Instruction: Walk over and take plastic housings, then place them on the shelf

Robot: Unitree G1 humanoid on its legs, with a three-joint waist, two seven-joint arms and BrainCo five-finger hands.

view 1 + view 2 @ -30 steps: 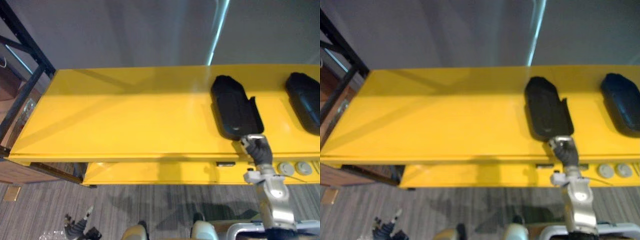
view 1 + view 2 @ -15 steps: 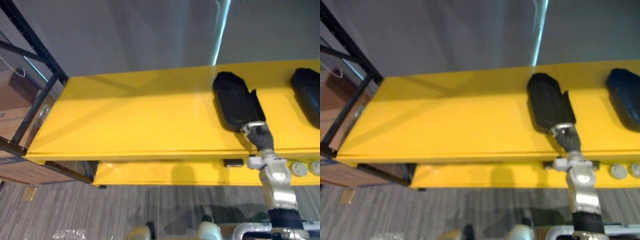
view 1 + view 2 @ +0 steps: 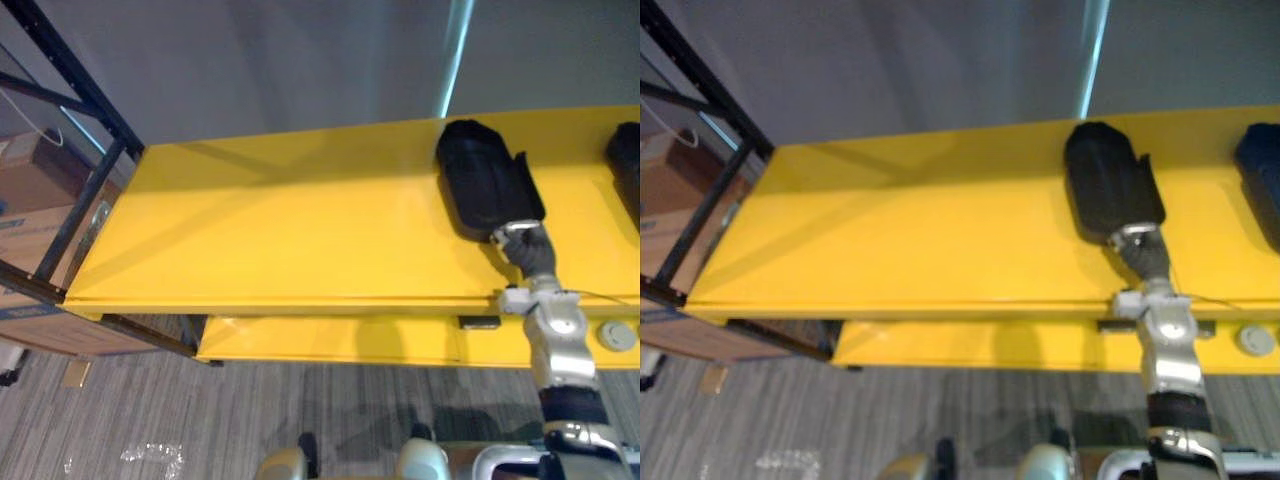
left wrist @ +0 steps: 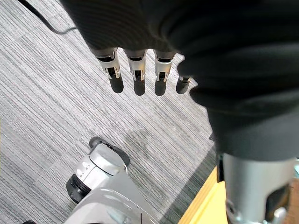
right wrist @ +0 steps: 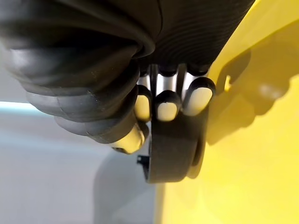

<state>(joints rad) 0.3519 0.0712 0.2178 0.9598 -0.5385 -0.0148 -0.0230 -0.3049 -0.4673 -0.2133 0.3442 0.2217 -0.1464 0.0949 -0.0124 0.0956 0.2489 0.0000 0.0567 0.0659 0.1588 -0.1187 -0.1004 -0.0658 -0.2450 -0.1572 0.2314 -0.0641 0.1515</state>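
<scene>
Standing by the yellow shelf [image 3: 280, 230], I see 2 black plastic housings lying on its top. The one that matters, the nearer housing [image 3: 485, 180], sits toward the shelf's right part. Its long axis runs from the shelf's front edge to its back edge, leaning a little, and its near end points straight at the robot. The second housing [image 3: 626, 170] lies further toward the shelf's right end, well apart from the first.

The right hand [image 3: 530, 255] reaches in over the shelf's front edge and meets the near end of the first housing. In the right wrist view its fingers [image 5: 167, 108] curl over the housing's rim with the thumb tucked in beside them, so I'd call it a firm grasp on that end. The housing itself rests flat on the shelf top, not yet let go.

The left hand [image 4: 135, 74] hangs below the shelf's level over the grey carpet, fingers straight and loose, holding nothing.

At the shelf's left end stands its black metal frame [image 3: 70, 70] with a cardboard box [image 3: 30, 190] by it. I'd guess the yellow surface is the shelf meant. If so, the move ahead is to open the hand and let go, leaving the housing on the shelf.
</scene>
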